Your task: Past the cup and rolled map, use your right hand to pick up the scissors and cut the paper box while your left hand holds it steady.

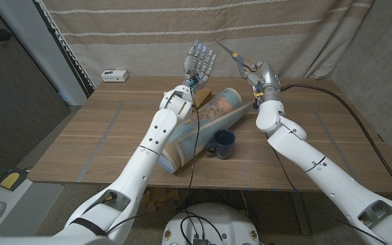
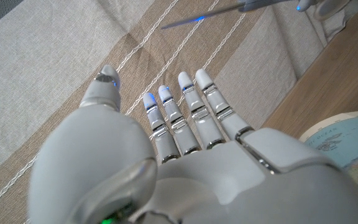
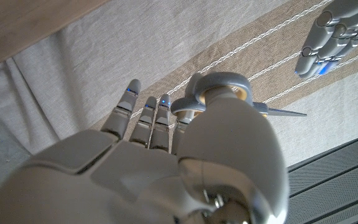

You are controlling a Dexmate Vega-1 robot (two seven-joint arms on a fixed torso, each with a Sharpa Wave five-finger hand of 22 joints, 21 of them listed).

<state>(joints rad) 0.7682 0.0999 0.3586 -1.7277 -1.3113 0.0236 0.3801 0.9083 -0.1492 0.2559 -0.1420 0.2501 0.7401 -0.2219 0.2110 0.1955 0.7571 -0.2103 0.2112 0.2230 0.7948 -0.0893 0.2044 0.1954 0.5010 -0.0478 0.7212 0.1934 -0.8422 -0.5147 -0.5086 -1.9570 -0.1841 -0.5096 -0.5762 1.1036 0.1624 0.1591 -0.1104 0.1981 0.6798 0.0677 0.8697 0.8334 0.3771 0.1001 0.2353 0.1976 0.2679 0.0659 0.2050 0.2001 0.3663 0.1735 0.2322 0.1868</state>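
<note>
My right hand (image 1: 262, 76) is raised above the table's far edge and grips the scissors (image 1: 235, 57), whose blades point up and toward the left hand. In the right wrist view the grey handle loops (image 3: 221, 88) sit on the fingers of the right hand (image 3: 160, 162), and the blade tip (image 3: 288, 113) sticks out. My left hand (image 1: 199, 63) is held up beside it with fingers spread and holds nothing. Past the left hand (image 2: 191, 143) the scissor blades (image 2: 197, 18) show. A brown sliver (image 1: 197, 103) shows by the left wrist; I cannot tell what it is.
The rolled map (image 1: 203, 126) lies diagonally across the table's middle under my left forearm; its globe print (image 2: 347, 149) shows in the left wrist view. A dark blue cup (image 1: 223, 144) stands by its right side. A small white device (image 1: 113, 75) sits at the far left corner. A curtain hangs behind.
</note>
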